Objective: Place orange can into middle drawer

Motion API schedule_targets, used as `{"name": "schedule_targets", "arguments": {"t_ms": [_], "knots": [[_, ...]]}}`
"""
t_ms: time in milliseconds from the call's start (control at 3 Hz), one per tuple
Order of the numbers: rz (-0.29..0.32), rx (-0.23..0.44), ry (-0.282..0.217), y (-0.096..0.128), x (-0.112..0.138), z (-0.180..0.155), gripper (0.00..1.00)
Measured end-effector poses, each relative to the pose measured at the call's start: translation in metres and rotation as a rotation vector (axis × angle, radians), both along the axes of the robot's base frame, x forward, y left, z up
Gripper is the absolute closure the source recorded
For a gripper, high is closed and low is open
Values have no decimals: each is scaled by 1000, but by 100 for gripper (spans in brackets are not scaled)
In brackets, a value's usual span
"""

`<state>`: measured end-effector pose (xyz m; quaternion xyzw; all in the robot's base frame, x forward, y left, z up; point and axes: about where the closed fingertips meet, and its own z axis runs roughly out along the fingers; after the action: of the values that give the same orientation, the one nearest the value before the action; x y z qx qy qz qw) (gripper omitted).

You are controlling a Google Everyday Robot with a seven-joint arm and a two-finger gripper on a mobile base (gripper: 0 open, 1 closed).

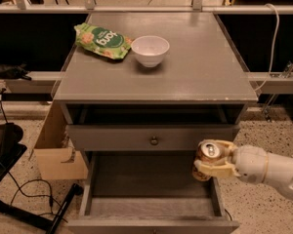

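Note:
The orange can [205, 158] has a silver top with a pull tab and is held upright in my gripper [214, 161], which is shut on it. The arm reaches in from the right. The can hangs over the right rear part of the middle drawer [151, 186], which is pulled out, wide and deep with a plain grey floor. The can is above the drawer's floor, close to its right wall, just below the knobbed drawer front.
The grey drawer with a small round knob [154, 140] sits above. On the cabinet top [200, 67] are a green snack bag [102, 41] and a white bowl [150, 49]. A cardboard box [56, 152] and cables lie on the floor at left.

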<state>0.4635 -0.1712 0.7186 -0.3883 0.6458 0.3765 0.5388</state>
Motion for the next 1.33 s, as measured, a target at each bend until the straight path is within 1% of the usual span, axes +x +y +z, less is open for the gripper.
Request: {"name": "schedule_targets", "arguments": {"t_ms": [333,667,1000,1333], "knots": [[37,24,35,32,-7,-61,100],[37,24,35,32,-7,-61,100],[79,15,28,56,12,-83,100],[150,13,32,99,36,-134,100]]}}
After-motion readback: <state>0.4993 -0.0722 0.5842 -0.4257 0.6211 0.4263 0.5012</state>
